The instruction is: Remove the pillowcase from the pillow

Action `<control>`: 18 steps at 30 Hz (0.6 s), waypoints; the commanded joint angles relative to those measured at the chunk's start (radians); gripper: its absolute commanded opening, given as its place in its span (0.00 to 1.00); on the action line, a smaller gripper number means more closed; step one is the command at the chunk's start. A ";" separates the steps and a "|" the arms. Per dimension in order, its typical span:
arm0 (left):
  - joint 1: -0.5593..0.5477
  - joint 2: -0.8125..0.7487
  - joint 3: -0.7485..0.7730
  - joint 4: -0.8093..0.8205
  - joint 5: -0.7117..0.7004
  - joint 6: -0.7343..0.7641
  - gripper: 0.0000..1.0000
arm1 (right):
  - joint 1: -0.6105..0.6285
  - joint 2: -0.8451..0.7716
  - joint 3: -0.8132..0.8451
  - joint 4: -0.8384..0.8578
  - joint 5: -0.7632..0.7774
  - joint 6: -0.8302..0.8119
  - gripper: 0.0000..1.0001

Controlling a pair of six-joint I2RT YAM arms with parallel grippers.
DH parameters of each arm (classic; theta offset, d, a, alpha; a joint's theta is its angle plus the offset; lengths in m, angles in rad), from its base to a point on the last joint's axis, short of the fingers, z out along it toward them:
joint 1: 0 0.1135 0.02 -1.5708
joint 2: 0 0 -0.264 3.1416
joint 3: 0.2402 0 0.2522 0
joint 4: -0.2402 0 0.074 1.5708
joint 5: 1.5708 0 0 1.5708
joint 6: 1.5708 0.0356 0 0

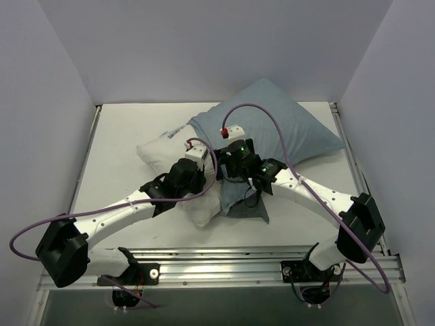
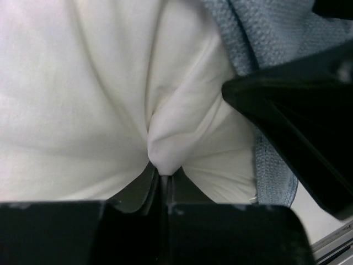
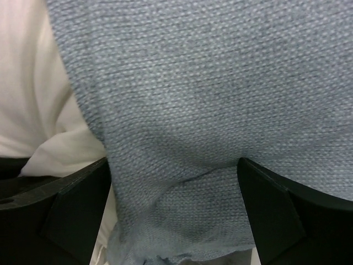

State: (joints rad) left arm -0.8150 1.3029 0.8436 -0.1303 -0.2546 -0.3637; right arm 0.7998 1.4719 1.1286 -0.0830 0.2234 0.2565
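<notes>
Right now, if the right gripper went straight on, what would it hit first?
The pillowcase: blue-grey cloth fills the gap between the open fingers of the right gripper. The pillow probably lies behind, though depth is unclear.

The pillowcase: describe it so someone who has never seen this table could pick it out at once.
In the middle of the white table lies one big soft bundle. The pillowcase is its right part, stretching toward the far right corner. It is pale blue-grey woven cloth, while the pillow poking out at its left is plain white.
</notes>
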 commanded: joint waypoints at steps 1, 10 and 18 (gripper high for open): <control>0.010 -0.004 -0.037 -0.055 0.034 -0.032 0.03 | -0.007 0.024 -0.032 0.006 0.160 0.021 0.89; 0.037 -0.109 0.054 -0.250 -0.037 -0.032 0.02 | -0.129 0.030 -0.059 0.003 0.294 0.049 0.12; 0.168 -0.249 0.186 -0.484 -0.037 0.020 0.02 | -0.399 0.024 0.066 -0.080 0.245 0.133 0.00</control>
State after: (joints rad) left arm -0.7197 1.1481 0.9607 -0.3511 -0.2005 -0.3882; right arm 0.5373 1.4887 1.1561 -0.0631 0.3130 0.3737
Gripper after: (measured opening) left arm 0.063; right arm 0.007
